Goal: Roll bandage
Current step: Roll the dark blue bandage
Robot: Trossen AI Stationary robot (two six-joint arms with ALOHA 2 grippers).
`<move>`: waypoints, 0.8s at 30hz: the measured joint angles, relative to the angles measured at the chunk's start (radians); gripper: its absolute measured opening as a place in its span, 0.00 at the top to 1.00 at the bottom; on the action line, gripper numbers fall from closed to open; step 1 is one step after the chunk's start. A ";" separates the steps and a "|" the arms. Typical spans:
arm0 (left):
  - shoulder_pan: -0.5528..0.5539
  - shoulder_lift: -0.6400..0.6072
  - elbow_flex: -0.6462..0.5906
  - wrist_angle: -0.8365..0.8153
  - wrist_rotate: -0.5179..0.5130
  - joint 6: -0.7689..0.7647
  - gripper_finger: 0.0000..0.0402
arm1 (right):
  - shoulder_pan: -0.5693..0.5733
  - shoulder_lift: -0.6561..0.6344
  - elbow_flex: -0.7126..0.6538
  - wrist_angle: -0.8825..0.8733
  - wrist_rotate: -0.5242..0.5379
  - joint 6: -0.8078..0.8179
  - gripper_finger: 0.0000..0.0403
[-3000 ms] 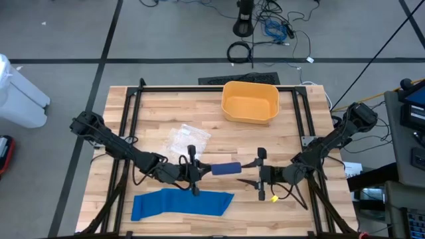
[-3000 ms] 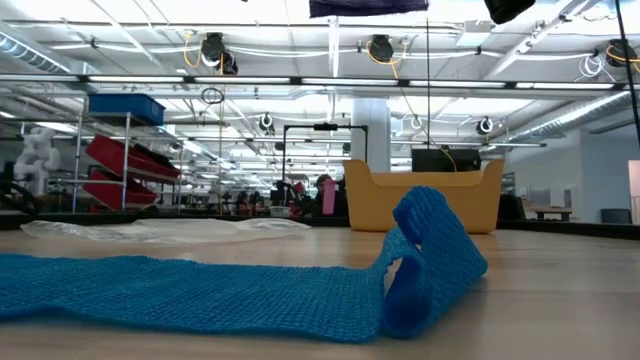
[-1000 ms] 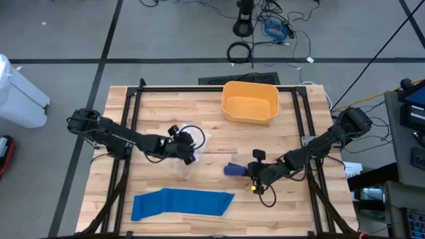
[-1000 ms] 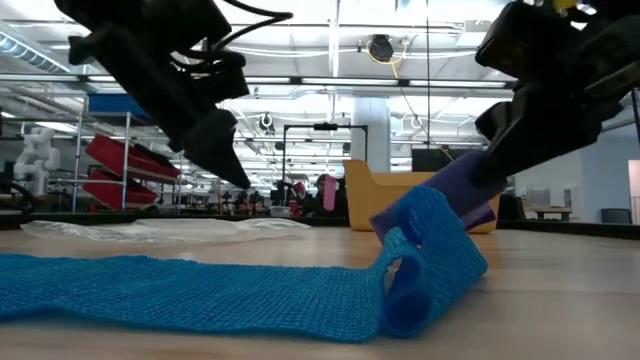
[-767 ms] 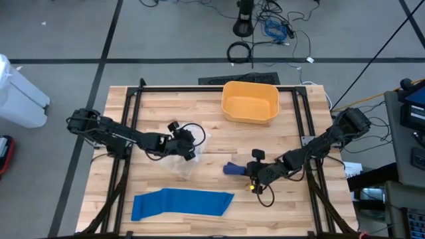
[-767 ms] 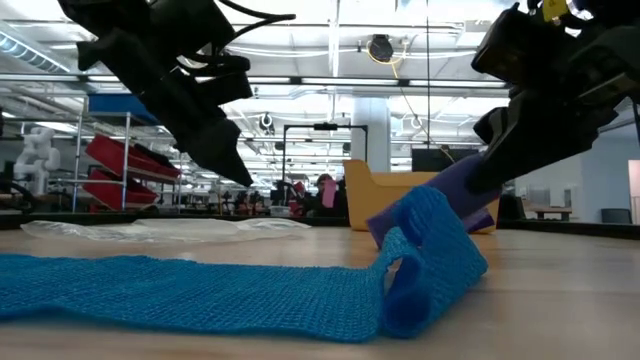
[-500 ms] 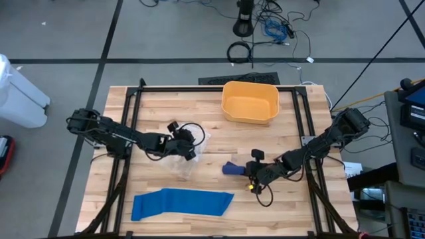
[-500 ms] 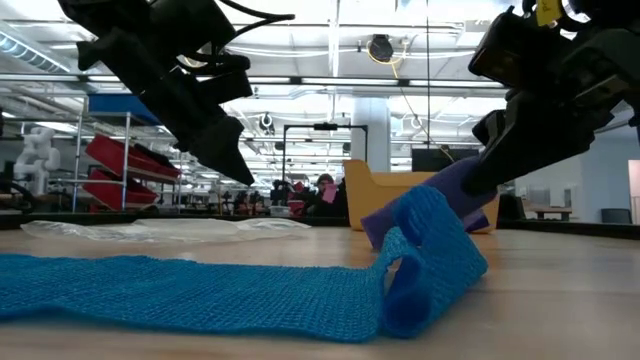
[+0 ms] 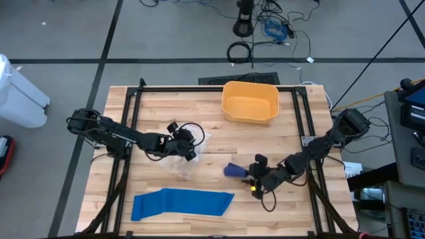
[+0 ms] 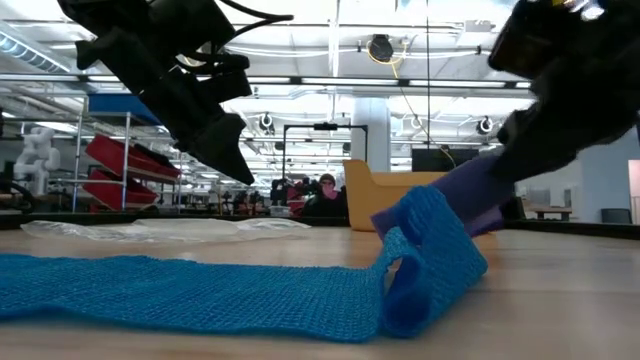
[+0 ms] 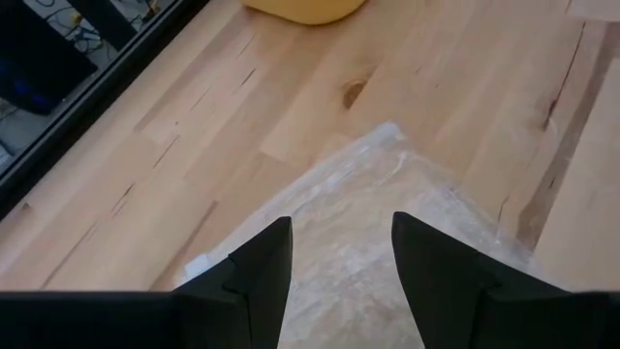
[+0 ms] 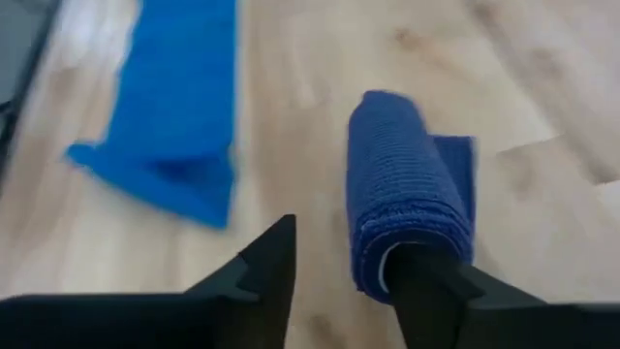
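A dark-blue rolled bandage point(image 9: 234, 170) lies mid-table, seen close up in the right wrist view point(image 12: 407, 208). My right gripper point(image 12: 344, 242) stands open at its near end, over the table's right half point(image 9: 248, 174). A light-blue bandage point(image 9: 182, 202) lies flat near the front edge, its right end point(image 10: 430, 255) curled into a loose loop. My left gripper point(image 11: 339, 252) hangs open above a clear plastic wrapper point(image 11: 373, 208) left of centre point(image 9: 191, 153), touching nothing. My right gripper is open, and one finger point(image 12: 436, 291) meets the near end of the roll point(image 12: 387, 264), coming in on a downward slant along its length. The other finger stands free beside the roll. In the low view the roll point(image 10: 470, 190) slants up toward the gripper.
A yellow bin point(image 9: 250, 101) stands at the far middle of the table. A black frame point(image 9: 133, 99) runs around the wooden top. Bare wood lies between the roll and the flat bandage.
My right gripper has opened from a shut hold on the dark-blue roll's end and has rolled a little about its own axis. The roll stays about where it was.
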 joint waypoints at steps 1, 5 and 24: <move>0.000 0.000 0.000 0.000 0.000 0.000 0.54 | 0.012 0.000 0.000 -0.001 -0.004 -0.010 0.62; 0.000 0.000 0.000 0.016 0.001 -0.001 0.54 | 0.048 0.001 0.000 -0.069 0.045 -0.111 0.57; -0.031 -0.001 0.001 0.403 0.216 0.064 0.54 | 0.095 0.021 0.000 -0.179 -0.162 -0.307 0.49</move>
